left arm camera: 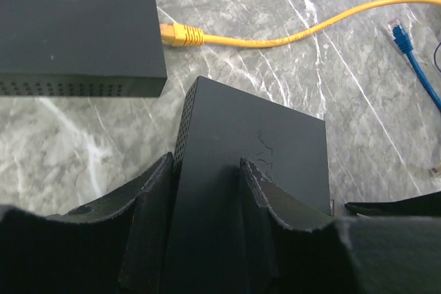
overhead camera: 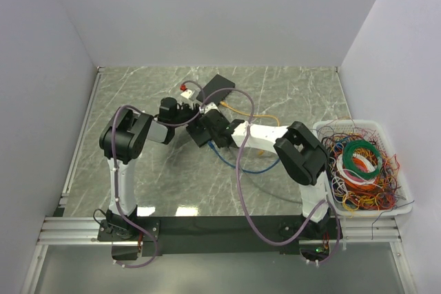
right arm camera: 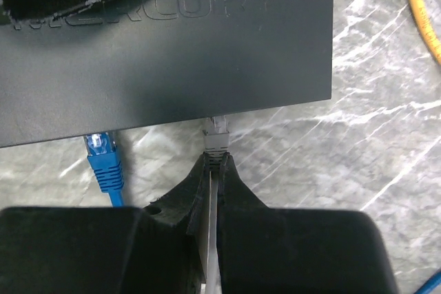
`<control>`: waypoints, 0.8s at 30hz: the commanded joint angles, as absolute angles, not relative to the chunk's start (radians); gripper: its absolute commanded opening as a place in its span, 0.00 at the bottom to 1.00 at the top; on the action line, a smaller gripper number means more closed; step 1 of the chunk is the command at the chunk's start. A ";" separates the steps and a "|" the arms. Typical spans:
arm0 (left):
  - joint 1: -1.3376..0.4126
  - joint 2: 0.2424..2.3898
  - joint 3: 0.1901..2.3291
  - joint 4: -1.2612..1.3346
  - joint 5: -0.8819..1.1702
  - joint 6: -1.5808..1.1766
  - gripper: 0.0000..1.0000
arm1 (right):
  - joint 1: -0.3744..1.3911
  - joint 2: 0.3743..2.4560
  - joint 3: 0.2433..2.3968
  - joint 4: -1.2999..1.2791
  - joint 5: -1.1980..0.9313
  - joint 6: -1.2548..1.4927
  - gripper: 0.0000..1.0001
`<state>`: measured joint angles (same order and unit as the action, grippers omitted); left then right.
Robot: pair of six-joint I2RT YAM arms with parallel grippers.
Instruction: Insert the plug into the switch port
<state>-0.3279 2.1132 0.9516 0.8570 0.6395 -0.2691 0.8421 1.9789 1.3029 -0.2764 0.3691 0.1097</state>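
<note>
A black switch (right arm camera: 172, 39) marked MERCURY lies on the marble table and also shows in the left wrist view (left arm camera: 262, 142). My left gripper (left arm camera: 207, 162) is part open across its edge, one finger (left arm camera: 155, 191) against the vented side and the other on the top face. My right gripper (right arm camera: 216, 160) is shut on a grey plug (right arm camera: 216, 139) by its boot. The clear tip of the plug meets the switch's front edge, and the port itself is hidden under that edge. From above, both grippers (overhead camera: 189, 111) (overhead camera: 219, 139) meet at the switch (overhead camera: 207, 127).
A blue plug (right arm camera: 102, 158) lies at the same front edge, left of the grey one. A second black box (left arm camera: 76, 25) lies behind, with a yellow plug (left arm camera: 180, 34) beside it. A white bin (overhead camera: 344, 126) of tangled wires stands at the right. A small red item (overhead camera: 184, 89) is part of my left gripper's wrist.
</note>
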 commanded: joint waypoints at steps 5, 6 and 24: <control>-0.541 2.189 0.911 0.540 1.008 -0.275 0.43 | 0.810 1.999 1.523 0.334 0.267 0.072 0.00; -0.541 2.187 0.913 0.534 1.008 -0.273 0.43 | 0.808 1.994 1.531 0.336 0.261 0.071 0.00; -0.497 2.203 0.910 0.555 0.951 -0.330 0.53 | 0.799 1.982 1.438 0.258 0.287 0.132 0.12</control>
<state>-0.3374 2.1254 0.9859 0.8158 0.6319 -0.2409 0.8043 2.0266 1.4025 -0.3847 0.3229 0.0872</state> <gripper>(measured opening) 0.536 0.105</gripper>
